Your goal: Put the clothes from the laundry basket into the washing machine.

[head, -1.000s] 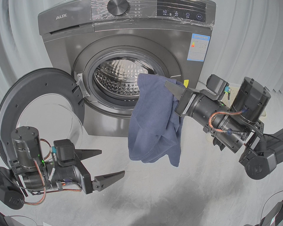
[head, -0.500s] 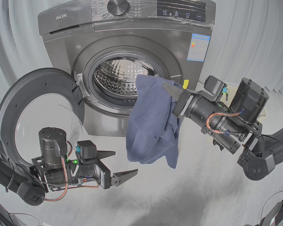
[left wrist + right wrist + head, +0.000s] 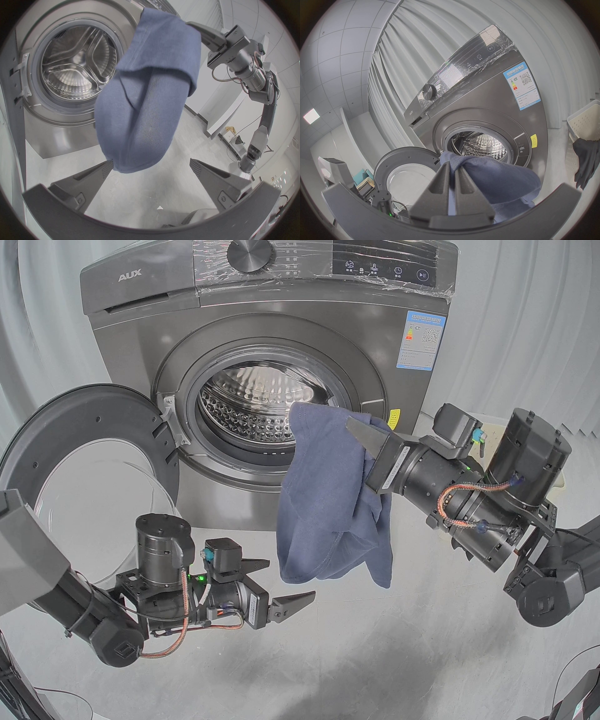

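Right gripper (image 3: 357,429) pinches the cloth (image 3: 328,502) by its top edge, and the cloth hangs long-axis down. The drum (image 3: 256,405) opens at that gripper's 10 o'clock. Left gripper (image 3: 290,580), jaws spread, sits at the cloth's 7 o'clock, nearer the hem.

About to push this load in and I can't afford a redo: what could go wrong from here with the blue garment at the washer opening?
1. The blue garment hangs from the shut right tool mostly below the drum opening, so its lower part may end up draped outside over the rim.
2. The open left tool sits close under the hem and might snag it.
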Available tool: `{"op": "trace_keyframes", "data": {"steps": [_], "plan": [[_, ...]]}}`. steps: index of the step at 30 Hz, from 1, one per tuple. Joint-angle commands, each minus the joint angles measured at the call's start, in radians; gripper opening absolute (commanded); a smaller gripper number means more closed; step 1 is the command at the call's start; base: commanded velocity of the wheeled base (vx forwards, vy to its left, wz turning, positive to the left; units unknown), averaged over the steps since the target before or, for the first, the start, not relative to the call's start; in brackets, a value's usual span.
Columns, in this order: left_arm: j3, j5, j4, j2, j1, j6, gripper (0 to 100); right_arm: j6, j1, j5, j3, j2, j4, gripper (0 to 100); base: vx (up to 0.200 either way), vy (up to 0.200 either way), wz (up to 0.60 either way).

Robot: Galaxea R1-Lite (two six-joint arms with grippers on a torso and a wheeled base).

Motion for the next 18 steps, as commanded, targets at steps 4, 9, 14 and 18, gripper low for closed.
{"op": "trace_keyframes", "data": {"steps": [4,9,14,18], "plan": [[-0.077,0.040,-0.079,0.140,-0.024,-0.014,100,0.000,0.003,0.001,0.006,-0.005,-0.001,0,0.000,0.000,0.00],[-0.111,0.085,-0.114,0.182,-0.024,-0.014,100,0.000,0.003,0.001,0.012,-0.008,-0.005,0,0.000,0.000,0.00],[-0.154,0.138,-0.155,0.202,-0.022,-0.014,100,-0.001,0.009,0.001,0.026,-0.014,-0.019,0,0.000,0.000,0.00],[-0.157,0.147,-0.178,0.197,-0.022,-0.016,100,-0.001,0.012,0.001,0.031,-0.016,-0.019,0,0.000,0.000,0.00]]}}
